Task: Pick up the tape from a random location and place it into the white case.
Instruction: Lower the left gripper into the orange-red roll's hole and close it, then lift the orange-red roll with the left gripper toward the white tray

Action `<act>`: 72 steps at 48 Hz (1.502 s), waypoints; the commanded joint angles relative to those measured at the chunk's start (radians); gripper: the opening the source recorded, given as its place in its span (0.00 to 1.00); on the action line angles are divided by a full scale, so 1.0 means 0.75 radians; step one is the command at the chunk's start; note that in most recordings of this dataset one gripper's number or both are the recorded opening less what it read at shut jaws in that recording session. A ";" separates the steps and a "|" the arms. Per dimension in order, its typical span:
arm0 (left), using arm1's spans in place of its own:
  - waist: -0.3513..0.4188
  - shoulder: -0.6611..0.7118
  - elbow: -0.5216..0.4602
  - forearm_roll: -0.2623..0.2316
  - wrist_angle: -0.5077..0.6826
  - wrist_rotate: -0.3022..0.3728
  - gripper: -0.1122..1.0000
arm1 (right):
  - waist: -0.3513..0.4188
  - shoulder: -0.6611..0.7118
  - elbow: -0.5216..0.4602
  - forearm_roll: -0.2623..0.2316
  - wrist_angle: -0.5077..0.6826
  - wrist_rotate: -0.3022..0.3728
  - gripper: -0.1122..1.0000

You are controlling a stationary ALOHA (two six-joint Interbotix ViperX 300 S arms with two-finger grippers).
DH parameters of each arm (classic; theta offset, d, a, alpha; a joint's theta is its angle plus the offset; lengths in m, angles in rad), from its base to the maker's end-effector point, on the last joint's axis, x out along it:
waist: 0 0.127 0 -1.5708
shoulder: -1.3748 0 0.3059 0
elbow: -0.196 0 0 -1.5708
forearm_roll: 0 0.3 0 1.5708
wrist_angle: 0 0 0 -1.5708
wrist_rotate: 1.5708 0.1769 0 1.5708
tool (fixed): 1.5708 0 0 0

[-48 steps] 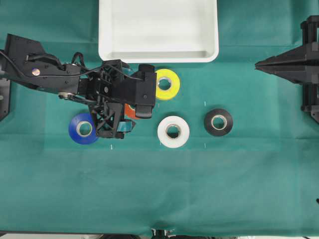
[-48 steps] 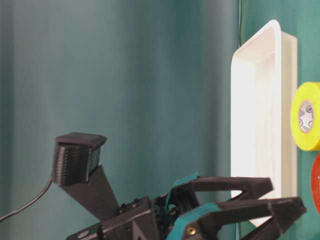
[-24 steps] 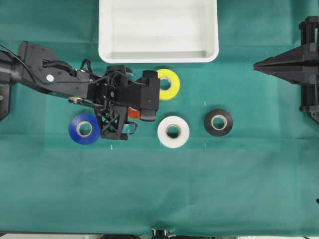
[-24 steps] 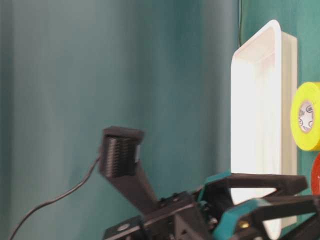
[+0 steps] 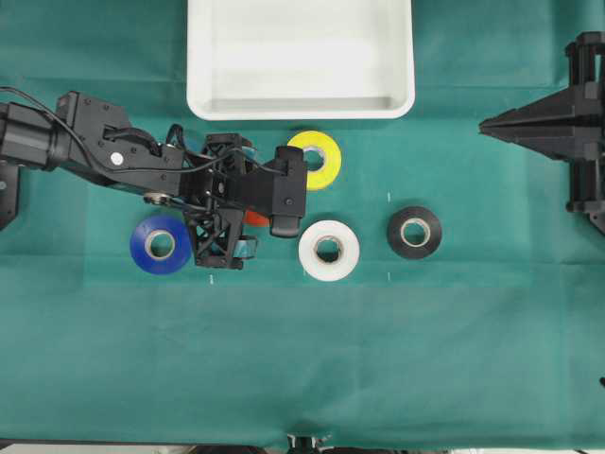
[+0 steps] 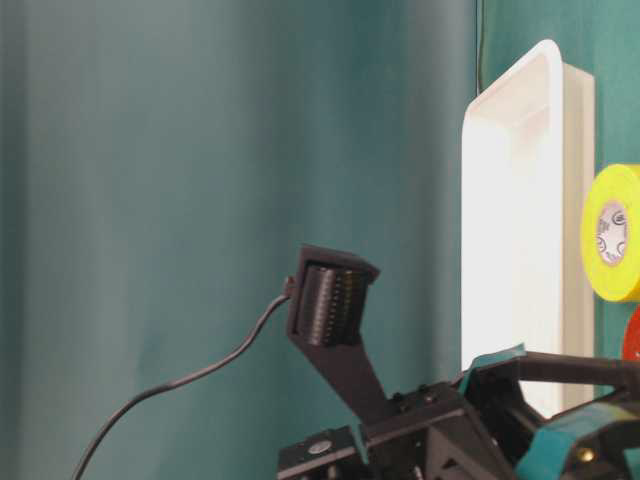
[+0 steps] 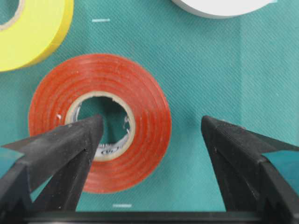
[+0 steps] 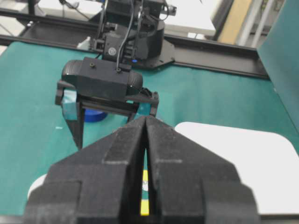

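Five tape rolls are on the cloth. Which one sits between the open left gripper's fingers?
The orange-red roll. The left gripper straddles one side of its ring, with one finger over its core. The yellow, white, blue and black rolls lie outside the fingers.

Overhead, table-level, two wrist views

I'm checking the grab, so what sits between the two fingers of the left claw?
In the left wrist view, part of the tape and bare green cloth lie between the open left claw's fingers.
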 commanded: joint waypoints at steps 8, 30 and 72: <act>-0.002 0.000 0.020 0.000 -0.041 -0.004 0.98 | -0.002 0.010 -0.035 -0.002 -0.006 -0.002 0.10; 0.029 -0.010 0.022 0.000 -0.033 -0.004 0.63 | -0.002 0.010 -0.037 0.000 -0.006 -0.002 0.10; 0.020 -0.217 -0.022 0.002 0.155 -0.002 0.32 | -0.002 0.014 -0.037 -0.002 -0.006 -0.002 0.10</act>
